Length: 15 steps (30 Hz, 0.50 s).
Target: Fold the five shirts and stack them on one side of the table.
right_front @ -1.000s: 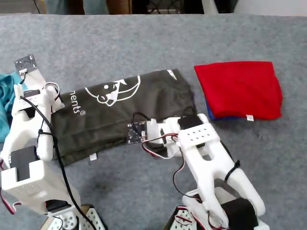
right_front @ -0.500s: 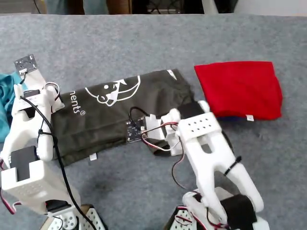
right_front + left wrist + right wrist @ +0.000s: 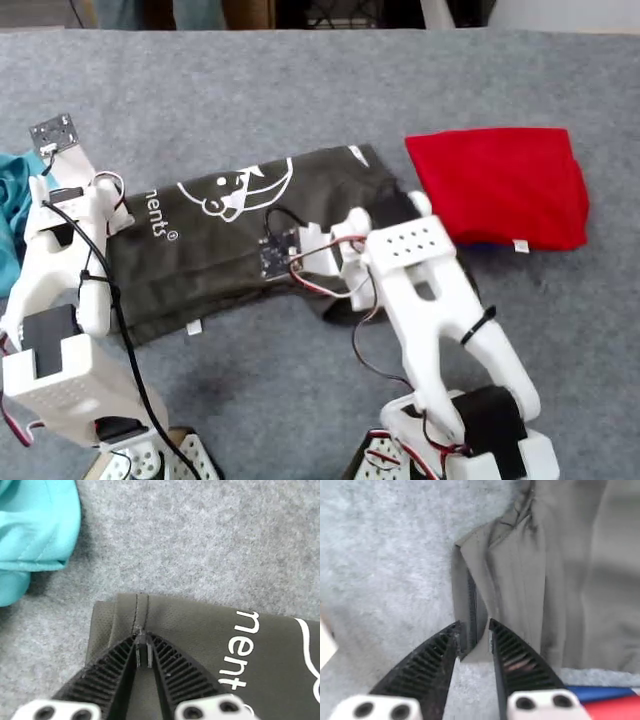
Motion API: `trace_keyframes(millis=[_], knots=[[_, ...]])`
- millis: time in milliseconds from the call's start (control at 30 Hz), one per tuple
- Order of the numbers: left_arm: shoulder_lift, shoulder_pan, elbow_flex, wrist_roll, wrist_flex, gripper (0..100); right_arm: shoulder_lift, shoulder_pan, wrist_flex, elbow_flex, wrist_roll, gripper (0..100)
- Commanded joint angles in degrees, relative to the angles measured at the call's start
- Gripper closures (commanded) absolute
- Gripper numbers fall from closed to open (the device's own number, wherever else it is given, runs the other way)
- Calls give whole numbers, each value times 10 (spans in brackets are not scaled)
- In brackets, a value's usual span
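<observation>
A dark olive shirt [image 3: 240, 235] with white print lies spread across the middle of the table. My left gripper [image 3: 142, 650] is shut on the shirt's hem [image 3: 140, 615], at the shirt's left end in the high view, where the left gripper [image 3: 112, 222] sits low. My right gripper [image 3: 474, 635] is partly open just above a folded corner of the olive shirt [image 3: 520, 570]; from above, the right gripper [image 3: 345, 300] is at the shirt's near right edge. A folded red shirt [image 3: 497, 185] lies at the right on top of a blue one [image 3: 470, 244]. A teal shirt [image 3: 12, 200] is crumpled at the left edge.
Grey felt table [image 3: 250, 90] has open room at the back and along the near middle. The right arm's cables [image 3: 320, 285] hang over the olive shirt. The teal shirt [image 3: 35, 525] lies just left of the left gripper.
The right arm has lifted a little. The left arm has stayed put.
</observation>
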<state>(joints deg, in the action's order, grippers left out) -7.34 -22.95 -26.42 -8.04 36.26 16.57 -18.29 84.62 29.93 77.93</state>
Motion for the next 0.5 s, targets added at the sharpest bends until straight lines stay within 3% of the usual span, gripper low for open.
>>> trace_keyframes(millis=[0, 300, 467], knots=[[31, 3, 0, -2, -6, 970, 27, -9, 105, -108, -2, 913], [31, 3, 1, -2, -6, 970, 102, -17, 159, -148, 13, 911], [31, 3, 0, -2, -6, 970, 88, -17, 48, -25, 2, 910]])
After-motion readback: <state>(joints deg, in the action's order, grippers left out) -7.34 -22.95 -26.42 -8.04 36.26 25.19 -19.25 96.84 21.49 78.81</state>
